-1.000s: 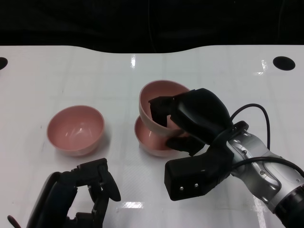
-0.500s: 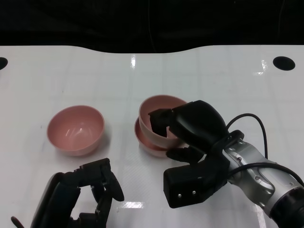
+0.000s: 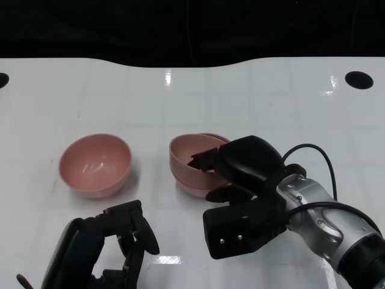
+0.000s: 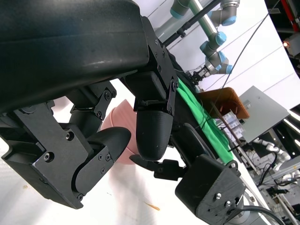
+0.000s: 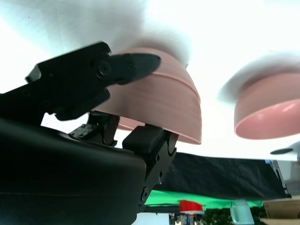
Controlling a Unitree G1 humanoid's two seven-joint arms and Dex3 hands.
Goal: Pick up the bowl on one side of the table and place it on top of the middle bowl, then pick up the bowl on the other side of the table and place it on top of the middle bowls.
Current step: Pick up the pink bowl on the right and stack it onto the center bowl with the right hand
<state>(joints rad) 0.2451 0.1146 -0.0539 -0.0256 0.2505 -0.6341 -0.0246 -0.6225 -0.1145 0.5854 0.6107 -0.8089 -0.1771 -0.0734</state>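
Note:
Two pink bowls are nested at the table's middle: the upper bowl (image 3: 187,152) sits tilted inside the middle bowl (image 3: 191,188). My right hand (image 3: 243,167) is letting go of the upper bowl's near right rim. In the right wrist view its fingers (image 5: 89,77) lie over the stacked bowls' wall (image 5: 161,101). A third pink bowl (image 3: 95,164) (image 5: 269,110) stands alone to the left. My left hand (image 3: 111,244) hovers near the front edge, in front of that bowl, fingers bent and apart, holding nothing (image 4: 126,131).
The white table (image 3: 271,102) has a black hole at its far right (image 3: 360,79) and another at the far left edge (image 3: 2,79). A black cable (image 3: 322,155) loops off my right wrist. Beyond the table's back edge all is dark.
My right hand has lowered the held bowl from a steep tilt above the middle bowl down into it. The left hand has barely shifted.

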